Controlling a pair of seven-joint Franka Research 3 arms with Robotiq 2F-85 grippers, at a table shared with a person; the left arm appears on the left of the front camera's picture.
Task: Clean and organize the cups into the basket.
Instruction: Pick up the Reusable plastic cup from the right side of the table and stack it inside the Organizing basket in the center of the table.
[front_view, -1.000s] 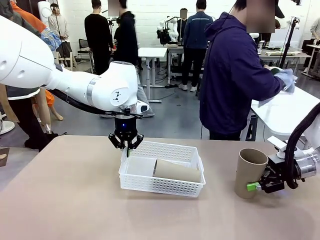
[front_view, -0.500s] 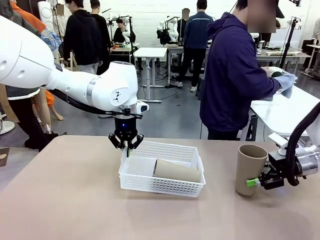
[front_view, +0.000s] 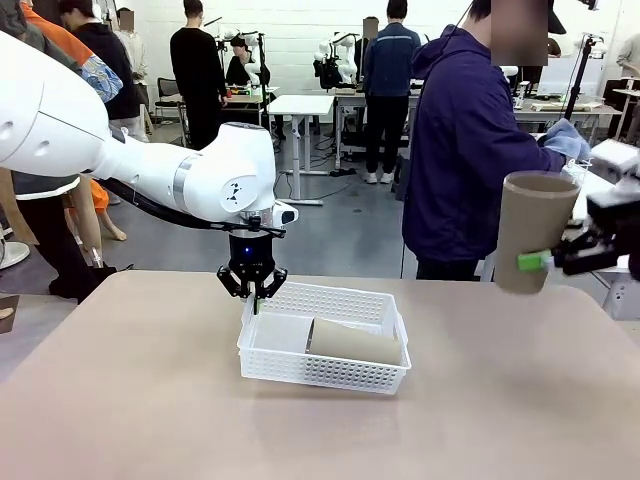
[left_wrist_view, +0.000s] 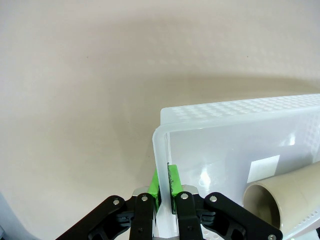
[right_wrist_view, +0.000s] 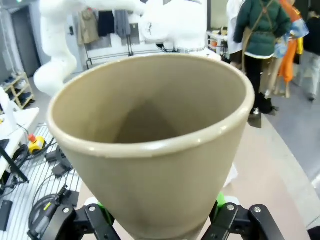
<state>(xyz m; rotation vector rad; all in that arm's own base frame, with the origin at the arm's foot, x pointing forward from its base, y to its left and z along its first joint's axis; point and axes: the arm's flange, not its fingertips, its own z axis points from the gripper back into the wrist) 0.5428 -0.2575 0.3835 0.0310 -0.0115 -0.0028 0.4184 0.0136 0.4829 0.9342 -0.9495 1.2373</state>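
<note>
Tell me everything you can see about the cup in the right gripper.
The tan-brown cup is tall, tapered, handleless and matte, with a rounded rim. It is roughly upright, mouth up, and looks empty inside. The right gripper clamps its lower part with green pads, apparently holding it above the right side of the table, touching nothing else.

Wore smooth, glossy white shells along the left arm (front_view: 90, 140), swelling into rounded joints, with a silver ring (front_view: 180, 182) and small black marks on the wrist joint. Trailed a black cable (front_view: 150, 208) underneath. Ended in a black left hand (front_view: 254, 298) with a blue light, bright green pads (left_wrist_view: 173, 181) and silver screws (left_wrist_view: 144, 198) at the linkage pivots. Looked much the same at the right hand (front_view: 530, 258): black links, green pads, silver screws.
</note>
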